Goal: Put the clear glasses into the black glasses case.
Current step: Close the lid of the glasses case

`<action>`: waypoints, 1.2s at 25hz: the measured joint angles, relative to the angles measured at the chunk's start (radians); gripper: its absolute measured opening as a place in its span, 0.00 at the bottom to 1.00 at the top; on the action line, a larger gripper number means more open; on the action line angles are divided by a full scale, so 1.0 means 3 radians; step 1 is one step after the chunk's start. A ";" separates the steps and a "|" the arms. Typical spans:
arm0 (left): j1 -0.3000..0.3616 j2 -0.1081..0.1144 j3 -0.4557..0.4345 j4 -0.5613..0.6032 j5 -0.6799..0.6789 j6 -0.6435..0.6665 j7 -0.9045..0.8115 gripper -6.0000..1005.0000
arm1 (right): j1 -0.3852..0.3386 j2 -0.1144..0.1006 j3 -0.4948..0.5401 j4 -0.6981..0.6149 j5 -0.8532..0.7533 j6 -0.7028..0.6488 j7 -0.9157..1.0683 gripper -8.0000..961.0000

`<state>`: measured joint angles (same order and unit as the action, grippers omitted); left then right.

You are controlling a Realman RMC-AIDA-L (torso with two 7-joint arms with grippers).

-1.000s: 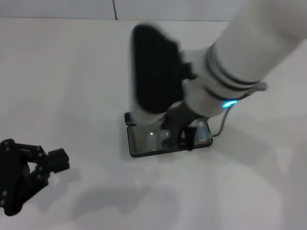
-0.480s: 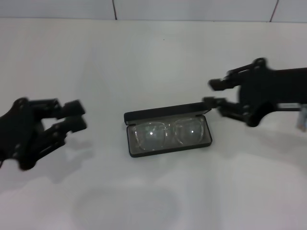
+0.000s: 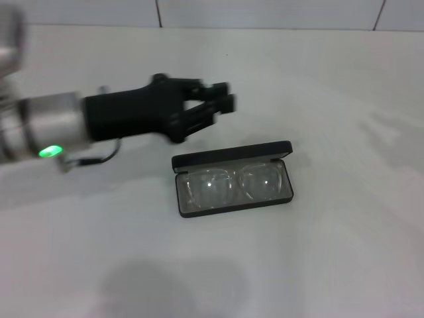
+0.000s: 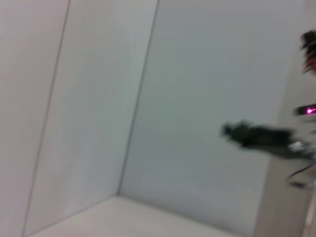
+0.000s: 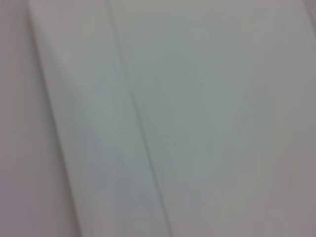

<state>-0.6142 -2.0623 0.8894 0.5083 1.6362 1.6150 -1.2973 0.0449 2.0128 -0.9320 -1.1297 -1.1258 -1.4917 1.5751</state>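
Having swung in since earlier, now hovering with open left gripper (image 3: 222, 99) beyond matte black hinged case (image 3: 232, 159) cradling transparent plastic glasses (image 3: 232, 183), risking knocking its raised lid.

The left arm reaches from the left edge to the upper middle of the head view; the left gripper (image 3: 222, 99) has its fingers slightly apart.

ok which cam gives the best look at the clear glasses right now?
The head view. It shows the clear glasses lying inside the open black glasses case, both lenses visible. The left wrist view and the right wrist view show mostly pale blank surfaces, with no glasses or case in either.
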 joint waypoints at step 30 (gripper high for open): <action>-0.0354 -0.0089 0.0308 -0.0626 0.0269 -0.1030 0.0013 0.20 | 0.0374 -0.0003 0.0254 0.0936 0.0278 -0.0384 -0.0395 0.31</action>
<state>-0.7204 -2.0890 0.9817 0.3204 1.7168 1.3061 -1.2934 0.1571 2.0120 -0.8557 -0.8489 -1.0425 -1.6069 1.4566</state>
